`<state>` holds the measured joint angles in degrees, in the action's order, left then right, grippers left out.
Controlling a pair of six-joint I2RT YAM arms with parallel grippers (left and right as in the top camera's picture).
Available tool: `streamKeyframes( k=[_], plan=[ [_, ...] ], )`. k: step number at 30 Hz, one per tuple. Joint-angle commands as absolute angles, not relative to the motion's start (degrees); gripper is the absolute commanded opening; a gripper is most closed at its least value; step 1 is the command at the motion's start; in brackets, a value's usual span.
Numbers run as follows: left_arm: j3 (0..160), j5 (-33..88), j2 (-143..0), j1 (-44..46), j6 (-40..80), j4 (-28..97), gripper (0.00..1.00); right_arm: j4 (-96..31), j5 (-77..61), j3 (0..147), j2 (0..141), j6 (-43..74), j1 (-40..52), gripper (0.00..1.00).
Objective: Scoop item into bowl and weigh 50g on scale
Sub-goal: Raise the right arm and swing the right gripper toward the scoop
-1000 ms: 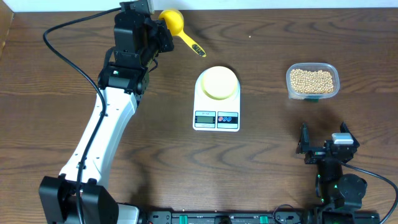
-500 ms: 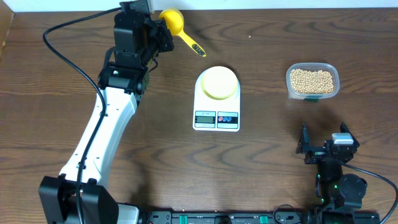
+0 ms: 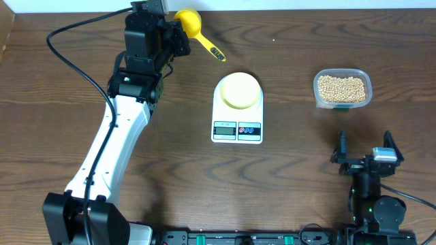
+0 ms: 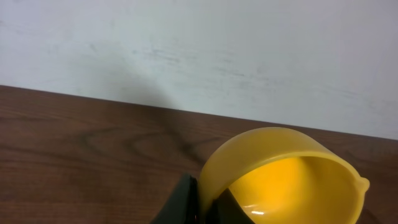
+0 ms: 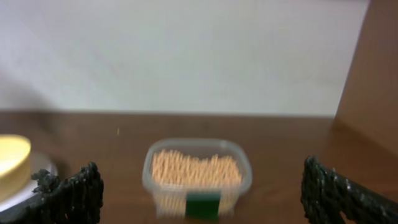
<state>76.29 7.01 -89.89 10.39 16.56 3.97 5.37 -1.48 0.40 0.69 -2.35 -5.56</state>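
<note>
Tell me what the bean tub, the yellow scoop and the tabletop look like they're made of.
The tub is probably thin clear plastic, since the beans show through its walls. The scoop is likely moulded plastic: glossy, uniform bright yellow, with a small highlight inside. The table shows dark brown wood grain with a matte look; solid wood or laminate cannot be told.

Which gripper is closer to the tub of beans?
Right. The right gripper faces the tub from nearby; the left gripper is across the table, at the scoop.
</note>
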Motion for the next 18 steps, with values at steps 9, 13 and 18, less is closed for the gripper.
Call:
streamKeyframes(
  k=[9,13,18],
  plan=[
    [76.5,7.0,-89.1,10.4,16.8,1.5,0.08,10.1,-1.7,2.1,0.6,-3.1,-5.9,0.99],
    [76.5,7.0,-89.1,10.4,16.8,1.2,0.08,10.1,-1.7,4.8,2.5,-3.1,-5.9,0.99],
    [76.5,7.0,-89.1,10.4,16.8,1.2,0.08,10.0,-2.1,10.4,9.6,-5.3,-5.9,0.99]
  ],
)
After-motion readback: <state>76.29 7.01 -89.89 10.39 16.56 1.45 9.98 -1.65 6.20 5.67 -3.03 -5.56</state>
